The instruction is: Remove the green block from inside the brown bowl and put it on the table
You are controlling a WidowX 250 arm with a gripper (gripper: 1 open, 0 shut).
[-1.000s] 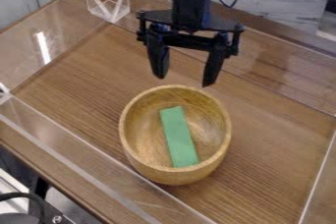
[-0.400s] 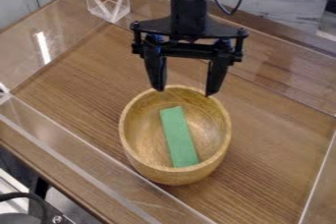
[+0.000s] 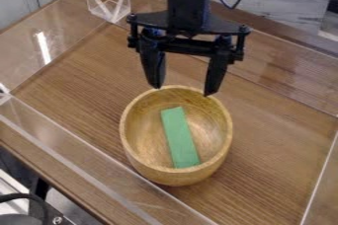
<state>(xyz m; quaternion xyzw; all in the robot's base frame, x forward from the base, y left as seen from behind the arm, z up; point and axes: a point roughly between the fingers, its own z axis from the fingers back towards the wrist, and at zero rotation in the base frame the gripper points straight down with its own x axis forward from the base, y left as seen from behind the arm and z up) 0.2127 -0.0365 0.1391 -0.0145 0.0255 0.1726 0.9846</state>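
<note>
The green block (image 3: pixel 177 137) lies flat inside the brown bowl (image 3: pixel 140 141), running lengthwise from the bowl's middle toward the front. The bowl rests on the wood-grain table (image 3: pixel 79 81) near the front. My gripper (image 3: pixel 187 80) hangs straight down above the bowl's far rim, open wide, with nothing between its black fingers (image 3: pixel 154 71). The fingertips stand clear above the rim and touch neither the bowl nor the block.
Low clear acrylic walls (image 3: pixel 53 32) border the tabletop on all sides. A clear plastic bracket (image 3: pixel 106 4) sits at the back left corner. Bare wood lies to the left and right of the bowl.
The gripper has spread a little wider and shifted toward the bowl's far rim, lowering slightly. Block and bowl have stayed where they were.
</note>
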